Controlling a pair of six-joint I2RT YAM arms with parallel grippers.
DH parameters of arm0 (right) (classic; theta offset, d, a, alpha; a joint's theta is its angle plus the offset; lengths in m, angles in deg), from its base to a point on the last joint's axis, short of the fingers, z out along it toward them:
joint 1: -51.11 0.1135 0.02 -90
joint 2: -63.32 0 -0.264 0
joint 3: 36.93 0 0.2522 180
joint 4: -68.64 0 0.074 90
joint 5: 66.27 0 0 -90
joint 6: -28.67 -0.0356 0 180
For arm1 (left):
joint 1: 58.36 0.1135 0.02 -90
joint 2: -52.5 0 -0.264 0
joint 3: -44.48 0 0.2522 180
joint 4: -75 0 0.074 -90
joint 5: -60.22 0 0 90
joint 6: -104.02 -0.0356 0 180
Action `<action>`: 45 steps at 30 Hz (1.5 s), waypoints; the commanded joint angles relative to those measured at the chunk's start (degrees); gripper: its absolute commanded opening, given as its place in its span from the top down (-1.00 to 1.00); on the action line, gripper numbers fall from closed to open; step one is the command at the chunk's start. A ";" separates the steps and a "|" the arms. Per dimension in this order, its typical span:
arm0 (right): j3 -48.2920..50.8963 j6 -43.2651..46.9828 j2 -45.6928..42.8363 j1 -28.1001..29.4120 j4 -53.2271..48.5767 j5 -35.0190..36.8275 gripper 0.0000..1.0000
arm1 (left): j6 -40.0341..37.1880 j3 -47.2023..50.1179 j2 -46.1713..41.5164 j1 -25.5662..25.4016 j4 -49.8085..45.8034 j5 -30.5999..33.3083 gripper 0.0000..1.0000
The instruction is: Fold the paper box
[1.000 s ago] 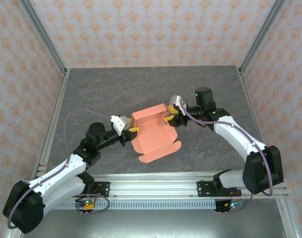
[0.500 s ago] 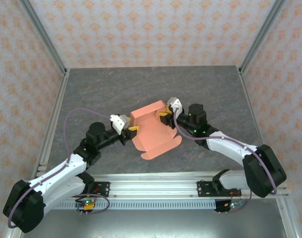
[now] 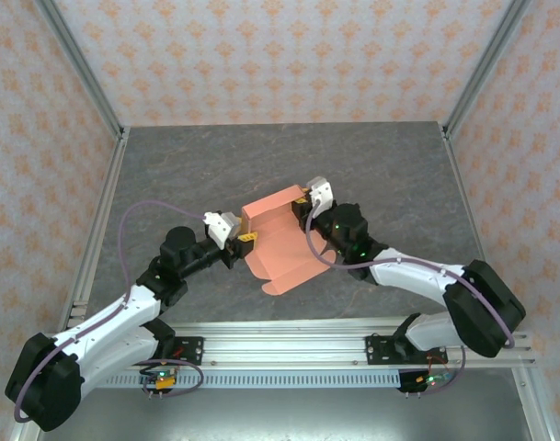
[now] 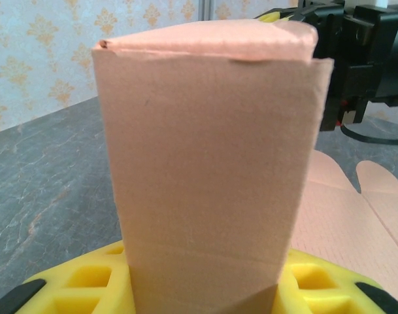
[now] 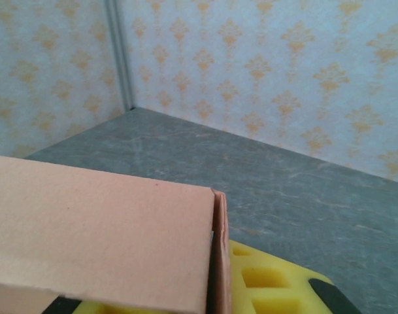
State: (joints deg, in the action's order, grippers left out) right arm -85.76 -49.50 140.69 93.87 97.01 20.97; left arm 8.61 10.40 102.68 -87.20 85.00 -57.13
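Box (image 3: 284, 250) is held up over mid-table (image 3: 188, 165), half-formed. Back and left walls are up; the front panel with its rounded flaps lies flat toward the table's near edge.

Left gripper (image 3: 245, 238) is just left of table centre, on the box's left wall. In its wrist view the wall stands upright between the fingers (image 4: 51, 288) and fills the gap, touching both. That reads as clamped on the wall. My take: it's there as the anchor, keeping that wall vertical and holding the box up off the table while the other side gets worked.

Right gripper (image 3: 303, 201) is just right of table centre, at the box's back-right corner. Its wrist view shows the wall's top edge and corner right against one yellow finger (image 5: 283, 265). The other finger is hidden behind card, so you can't tell from this whether it's pinching or only touching. Likely job: catch the right side and stand it up against the back wall.

Watch it: thin card, opposing holds. Pull the two apart and you'll crease the back wall.
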 commanded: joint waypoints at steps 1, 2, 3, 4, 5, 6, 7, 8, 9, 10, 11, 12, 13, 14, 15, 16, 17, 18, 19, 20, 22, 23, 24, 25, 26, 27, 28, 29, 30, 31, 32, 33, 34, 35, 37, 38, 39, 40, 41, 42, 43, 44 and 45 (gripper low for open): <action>-0.53 0.09 3.47 2.87 5.33 21.15 0.62 | 1.22 -0.19 -0.36 -0.50 2.23 2.07 0.40; -0.67 -0.86 4.51 3.06 5.68 24.07 0.62 | 1.30 -0.08 -0.43 -0.52 2.51 2.37 0.40; -0.99 -2.15 5.44 3.24 5.47 26.66 0.62 | 1.50 0.09 -0.45 -0.54 2.75 2.64 0.40; -1.32 -2.86 6.29 3.33 5.34 28.32 0.62 | 1.63 0.19 -0.51 -0.52 2.90 2.77 0.40; -1.78 -3.34 7.01 3.46 5.23 29.60 0.62 | 1.63 0.19 -0.51 -0.52 2.94 2.90 0.40; -2.24 -3.47 7.60 3.63 4.70 30.74 0.62 | 1.63 0.19 -0.51 -0.52 2.82 3.06 0.40; -2.65 -3.51 8.03 3.75 4.35 31.46 0.60 | 1.56 0.21 -0.47 -0.55 2.78 3.28 0.40; -3.04 -3.48 8.24 3.73 4.02 31.61 0.55 | 1.63 0.19 -0.43 -0.53 2.69 3.48 0.40; -3.35 -3.49 8.33 3.69 3.66 31.61 0.51 | 1.63 0.19 -0.43 -0.52 2.75 3.60 0.40; -3.79 -3.06 8.41 3.73 3.25 30.54 0.46 | 1.67 0.25 -0.27 -0.54 2.90 3.62 0.40; -4.39 -2.54 8.54 3.74 2.46 29.19 0.43 | 1.71 0.23 -0.09 -0.52 3.00 3.47 0.40; -4.89 -2.80 8.45 3.73 1.32 27.91 0.40 | 1.72 0.19 0.15 -0.52 3.08 3.46 0.40; -5.11 -3.19 8.42 3.73 1.09 26.04 0.32 | 1.75 0.11 0.50 -0.54 3.20 3.50 0.40; -5.14 -3.03 8.37 3.73 1.47 23.45 0.26 | 1.86 0.05 0.82 -0.52 3.30 3.67 0.40; -5.03 -2.61 8.09 3.73 1.90 19.64 0.25 | 2.00 -0.03 1.19 -0.52 3.34 3.88 0.40; -5.01 -2.25 7.82 3.73 1.75 15.84 0.21 | 2.18 -0.15 1.48 -0.56 3.32 4.21 0.40; -5.02 -1.20 7.56 3.73 1.56 12.04 0.17 | 2.35 -0.29 1.75 -0.59 3.09 4.72 0.41; -5.01 -0.46 7.24 3.73 0.62 9.19 0.17 | 2.49 -0.42 1.93 -0.60 2.94 5.24 0.41; -4.72 0.34 6.79 3.45 0.03 6.30 0.13 | 2.63 -0.51 1.95 -0.59 2.61 5.79 0.41; -4.11 1.34 6.39 3.04 -0.32 3.61 0.10 | 2.84 -0.51 1.95 -0.60 2.45 6.56 0.41; -2.86 1.19 5.45 1.80 -0.93 0.02 0.06 | 3.12 -0.68 1.81 -0.60 2.04 7.83 0.41; -2.08 0.95 5.07 0.95 -1.06 -2.55 0.04 | 3.19 -0.92 1.69 -0.63 1.59 8.16 0.41; -1.30 0.49 4.54 0.16 -1.04 -5.11 0.02 | 3.07 -1.12 1.52 -0.64 1.11 8.32 0.41; -0.44 0.51 4.23 -0.49 -0.62 -8.78 -0.02 | 3.01 -1.22 1.23 -0.60 0.74 8.48 0.41; 0.06 1.00 4.01 -1.14 -0.59 -13.65 -0.05 | 3.04 -1.22 0.88 -0.60 0.51 8.66 0.41; 0.09 1.55 3.86 -1.48 -1.32 -16.51 -0.05 | 2.97 -1.13 0.58 -0.65 0.44 8.79 0.41; 0.05 2.67 3.56 -1.70 -2.35 -21.15 -0.06 | 2.95 -1.04 0.24 -0.60 0.33 8.88 0.41; -0.20 3.88 3.33 -1.84 -3.76 -24.04 -0.07 | 2.86 -0.88 -0.14 -0.62 0.38 8.89 0.41; -0.50 4.60 3.09 -1.98 -5.16 -24.59 -0.06 | 2.82 -0.79 -0.46 -0.61 0.41 8.90 0.41; -0.61 5.04 2.97 -1.98 -6.19 -23.34 -0.06 | 2.84 -0.69 -0.72 -0.60 0.57 8.70 0.41; -0.54 5.12 2.88 -2.07 -6.24 -22.00 -0.05 | 2.85 -0.49 -0.98 -0.60 0.77 8.57 0.41; -0.31 4.77 2.90 -2.54 -5.90 -20.13 -0.05 | 2.86 -0.43 -1.16 -0.63 0.84 8.49 0.40; -0.24 3.95 3.05 -2.76 -5.19 -18.64 -0.04 | 2.86 -0.43 -1.26 -0.60 0.85 8.50 0.40; -0.13 3.38 3.21 -2.96 -4.68 -17.88 -0.02 | 2.85 -0.42 -1.37 -0.61 0.84 8.38 0.40; -0.88 0.60 4.48 -3.03 -3.83 -12.99 0.13 | 2.90 -0.26 -1.48 -0.60 1.15 8.35 0.40; -1.47 -1.34 5.39 -3.04 -3.14 -10.69 0.19 | 2.97 -0.17 -1.48 -0.60 1.30 8.34 0.40; -2.17 -3.39 6.52 -2.93 -2.17 -8.59 0.22 | 3.09 -0.08 -1.41 -0.60 1.65 8.35 0.40; -2.81 -5.05 7.97 -2.90 -0.32 -7.79 0.25 | 3.14 0.08 -1.35 -0.60 2.08 8.35 0.40; -3.25 -6.10 9.15 -2.63 1.09 -6.62 0.30 | 3.27 0.14 -1.20 -0.63 2.29 8.43 0.40; -3.67 -6.87 10.35 -2.03 2.84 -4.24 0.33 | 3.30 0.14 -1.17 -0.65 2.29 8.51 0.40; -4.31 -6.92 11.41 -1.40 3.92 -2.13 0.34 | 3.21 0.10 -1.18 -0.60 2.02 8.55 0.40; -4.93 -6.83 12.19 -0.84 4.05 0.62 0.36 | 3.22 0.02 -1.22 -0.65 1.84 8.54 0.40; -5.78 -6.83 12.90 -0.14 3.86 4.18 0.39 | 3.18 -0.07 -1.28 -0.56 1.63 8.41 0.40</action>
State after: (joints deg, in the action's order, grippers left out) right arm -88.75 -53.60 152.14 92.16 96.48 15.53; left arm 11.17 10.62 102.37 -87.52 84.20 -48.98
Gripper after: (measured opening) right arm 0.310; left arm 0.388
